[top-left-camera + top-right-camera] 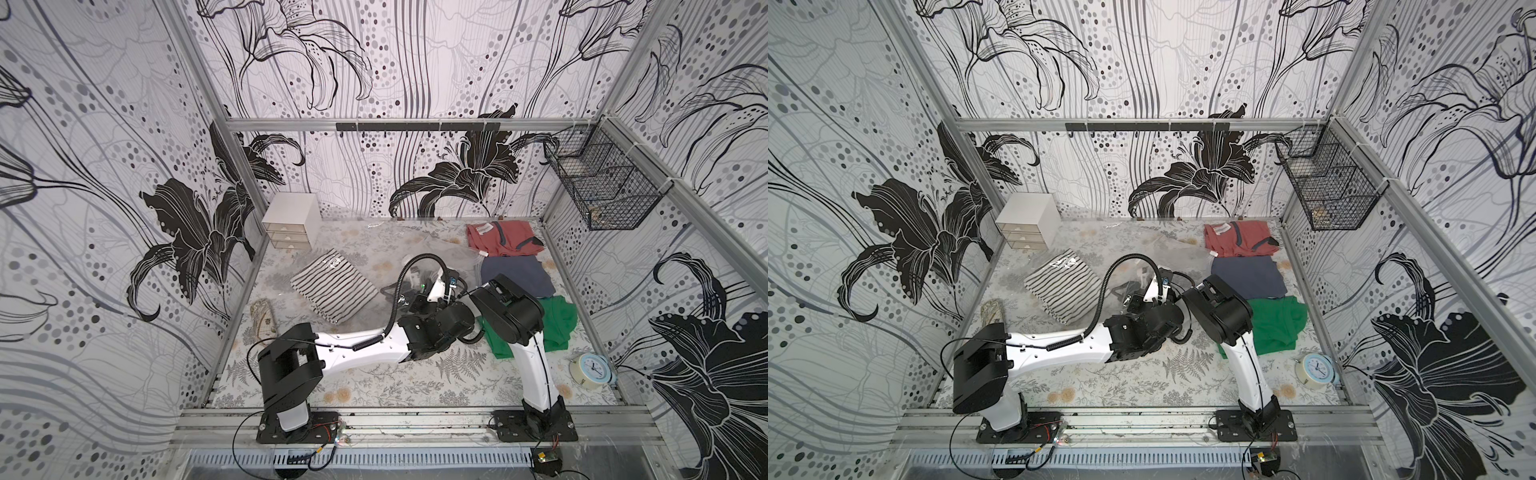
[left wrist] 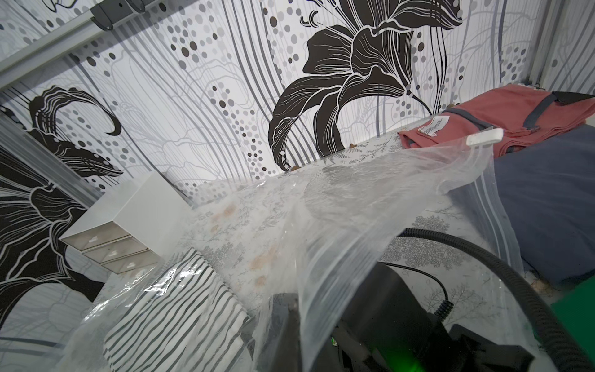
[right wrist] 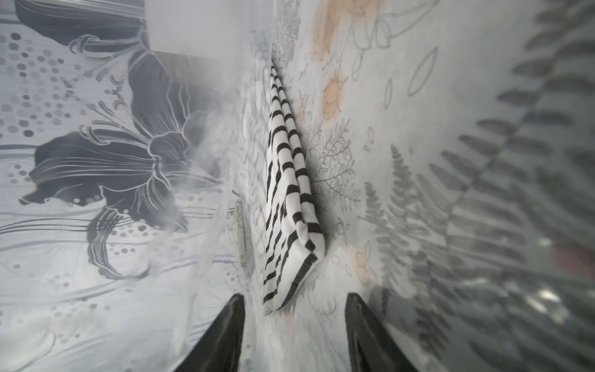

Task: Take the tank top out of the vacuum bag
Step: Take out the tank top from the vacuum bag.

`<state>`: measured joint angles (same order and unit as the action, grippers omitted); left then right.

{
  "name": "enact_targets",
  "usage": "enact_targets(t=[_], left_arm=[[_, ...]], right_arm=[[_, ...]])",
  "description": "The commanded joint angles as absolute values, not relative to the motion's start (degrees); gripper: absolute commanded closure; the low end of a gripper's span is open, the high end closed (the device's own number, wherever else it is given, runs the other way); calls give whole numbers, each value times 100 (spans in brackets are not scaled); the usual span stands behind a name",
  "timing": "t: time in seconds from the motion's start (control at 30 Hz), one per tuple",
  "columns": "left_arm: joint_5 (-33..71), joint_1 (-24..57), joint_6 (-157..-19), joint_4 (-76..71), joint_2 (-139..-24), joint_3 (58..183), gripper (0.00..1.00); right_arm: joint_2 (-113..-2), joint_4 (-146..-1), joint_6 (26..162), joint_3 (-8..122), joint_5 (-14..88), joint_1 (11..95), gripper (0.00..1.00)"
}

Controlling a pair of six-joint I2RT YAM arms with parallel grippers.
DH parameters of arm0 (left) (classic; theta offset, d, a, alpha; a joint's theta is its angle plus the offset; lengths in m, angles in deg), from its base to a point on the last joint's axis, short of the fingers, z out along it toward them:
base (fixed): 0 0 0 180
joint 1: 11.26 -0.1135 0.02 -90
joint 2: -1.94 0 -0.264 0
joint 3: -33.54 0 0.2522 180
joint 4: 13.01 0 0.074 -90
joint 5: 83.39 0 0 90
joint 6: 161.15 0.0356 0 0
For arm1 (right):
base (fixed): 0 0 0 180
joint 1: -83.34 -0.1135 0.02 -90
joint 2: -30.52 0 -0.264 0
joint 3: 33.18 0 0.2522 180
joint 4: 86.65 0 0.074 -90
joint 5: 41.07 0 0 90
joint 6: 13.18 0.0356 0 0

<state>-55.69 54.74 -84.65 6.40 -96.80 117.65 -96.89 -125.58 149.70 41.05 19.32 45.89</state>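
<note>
Clear plastic vacuum bag (image 2: 354,199) near the drawer unit (image 1: 291,220) holds the striped tank top (image 3: 289,193); left gripper (image 1: 409,298) pressed together (on the bag's lip, I judge), right gripper (image 3: 294,295) spread, so I'd reach deeper before pinching.

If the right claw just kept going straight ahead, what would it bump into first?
Most likely the folded striped tank top, whose corner lies just ahead of the open right gripper. Hazy vacuum bag film blurs the depth.

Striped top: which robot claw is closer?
Probably right. The right gripper, open, faces a corner of the striped top close ahead; the left gripper holds the vacuum bag up beside it.
</note>
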Motion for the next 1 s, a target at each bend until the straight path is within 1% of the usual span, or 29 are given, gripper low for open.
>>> enact_targets(t=[0.0,0.2,0.3,0.43,0.63,0.8,0.9,0.97], left_arm=[[-5544,5518,-8328,79,-9782,11728,100],[-5514,5545,-8263,29,-9857,11770,100],[-5491,5545,-8255,-30,-9861,11750,100],[-5513,5560,-8232,-30,-9866,11762,100],[-5509,5578,-8244,-87,-9842,11710,100],[-5517,5580,-8238,-100,-9846,11693,100],[-5536,5580,-8265,-116,-9793,11640,100],[-5559,5580,-8255,-161,-9766,11583,100]], right_arm=[[-9942,-12344,15137,4288,1889,4517,46],[-9920,-11560,15109,4509,2074,4473,46],[-10020,-11125,15112,4783,2010,4413,46],[-10236,-10938,15242,5052,1894,4297,46],[-10473,-11246,15510,5218,1989,4219,46],[-10731,-11435,15674,5622,2026,4213,48],[-10918,-11583,15842,5858,1968,4213,50],[-11000,-11633,15914,5970,1980,4215,54]])
